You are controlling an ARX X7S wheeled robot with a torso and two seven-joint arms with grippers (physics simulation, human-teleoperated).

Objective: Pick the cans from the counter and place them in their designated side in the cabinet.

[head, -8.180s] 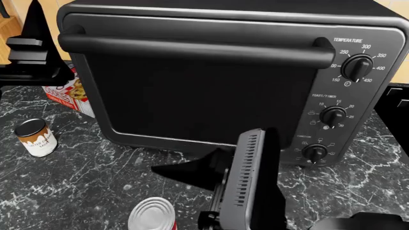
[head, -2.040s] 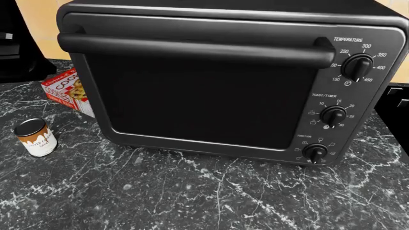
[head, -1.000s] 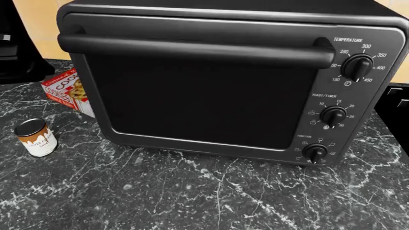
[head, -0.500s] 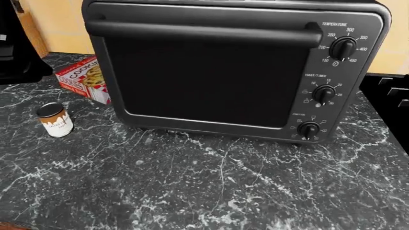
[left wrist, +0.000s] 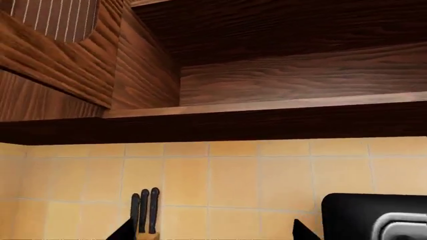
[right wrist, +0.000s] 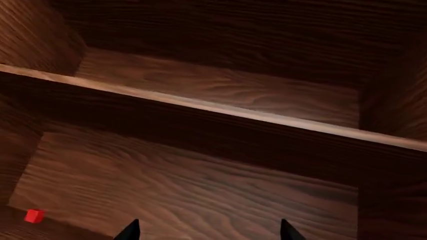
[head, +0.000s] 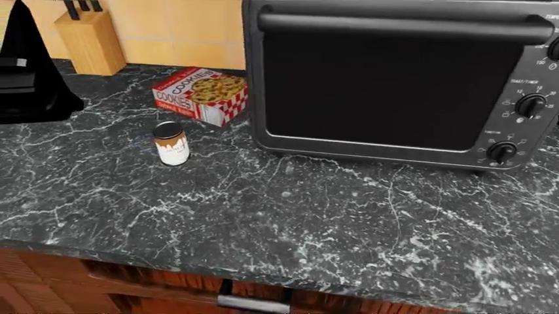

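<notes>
Showing more counter [head: 262,222] than earlier; white can [head: 171,143] unmoved.

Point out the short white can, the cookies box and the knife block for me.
short white can [head: 171,144], head view, on its white label side.
cookies box [head: 203,94], head view, on its top face.
knife block [head: 91,40], head view, on its wooden front.

Veined marble counter [head: 262,222]; dark grained wood cabinet [right wrist: 200,185].

Dark wood cabinet [left wrist: 280,75] above yellow tiles [left wrist: 227,180] — knife handles [left wrist: 145,210], gripper [left wrist: 210,234] fingertips spread.
</notes>
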